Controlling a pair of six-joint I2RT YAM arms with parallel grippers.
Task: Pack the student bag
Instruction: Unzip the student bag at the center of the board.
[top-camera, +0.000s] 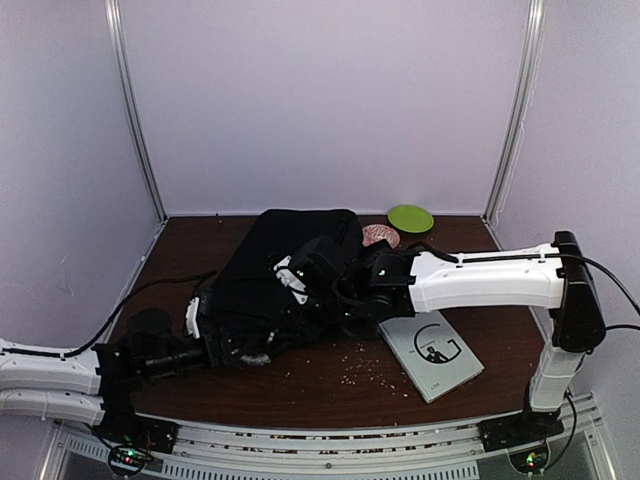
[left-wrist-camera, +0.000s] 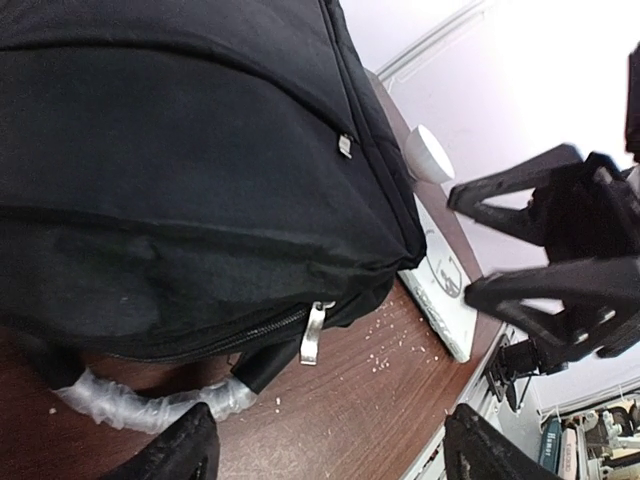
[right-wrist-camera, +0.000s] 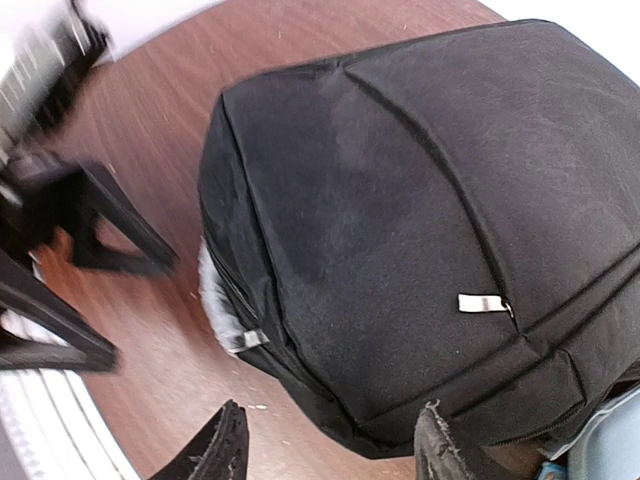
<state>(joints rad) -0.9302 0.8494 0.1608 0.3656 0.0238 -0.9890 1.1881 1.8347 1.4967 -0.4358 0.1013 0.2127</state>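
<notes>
The student bag (top-camera: 270, 270) is a large black fabric bag lying in the middle of the table, with its silvery plastic-wrapped handle (left-wrist-camera: 150, 402) at the near end. My left gripper (top-camera: 212, 347) is open and empty at that near end, low over the table. In the left wrist view (left-wrist-camera: 330, 425) its fingers stand apart just short of the bag's zipper pull (left-wrist-camera: 312, 332). My right gripper (top-camera: 292, 276) is open and empty, hovering above the bag (right-wrist-camera: 420, 200). In the right wrist view (right-wrist-camera: 332, 412) its fingers straddle the bag's near corner without touching it.
A white book (top-camera: 432, 350) lies on the table right of the bag, under my right arm. A green disc (top-camera: 410, 217) and a pinkish bowl (top-camera: 380, 236) sit at the back. Small white crumbs (top-camera: 365, 365) are scattered near the book. White walls enclose the table.
</notes>
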